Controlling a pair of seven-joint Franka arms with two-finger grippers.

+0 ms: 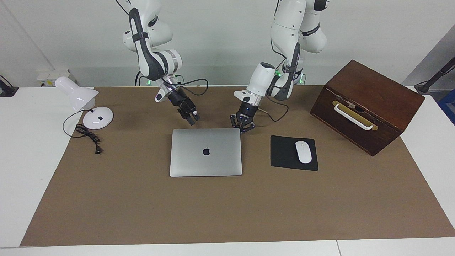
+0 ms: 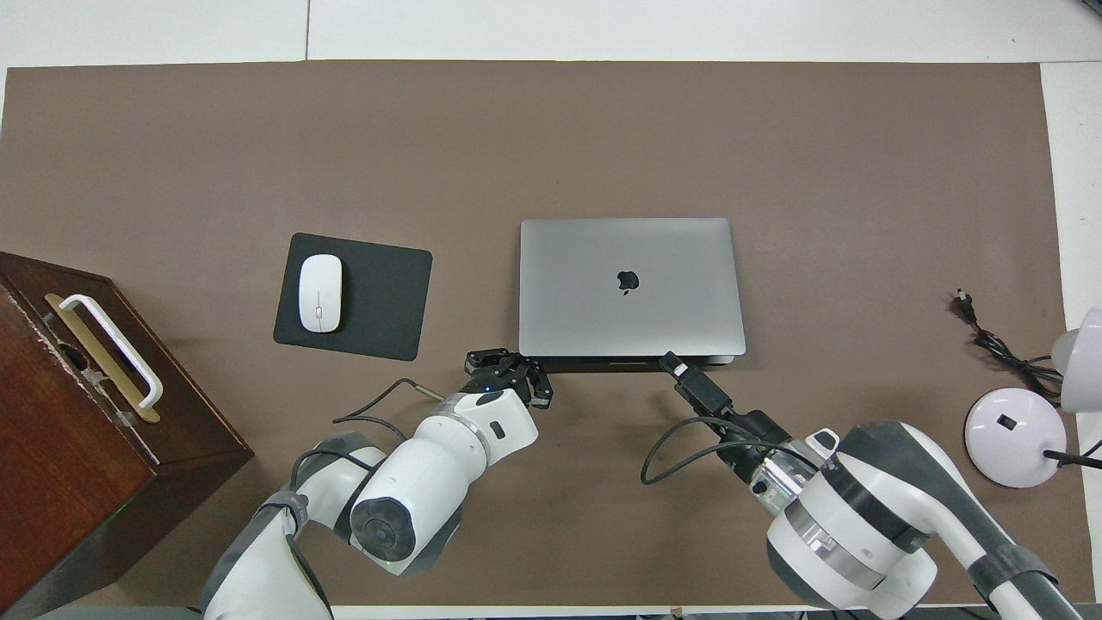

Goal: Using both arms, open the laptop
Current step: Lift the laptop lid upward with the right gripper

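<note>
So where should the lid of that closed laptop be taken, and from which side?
At the edge nearest the robots. The laptop lies flat and shut, and the overhead view shows a slim seam with the base peeking out along that edge, so that reads as the opening side. Both end effectors sit there: the left end effector at one corner, the right end effector above the edge.

A brown mat (image 1: 227, 209) is spread over the white tabletop (image 1: 21, 160). A white mouse (image 1: 303, 152) is laid on a black mouse pad (image 1: 284, 153). A dark wooden box (image 1: 368, 105) with a white handle (image 1: 353, 116) is set toward the left arm's end; a white desk lamp (image 1: 83, 103) with a black cord (image 1: 87, 137) is placed toward the right arm's end.
</note>
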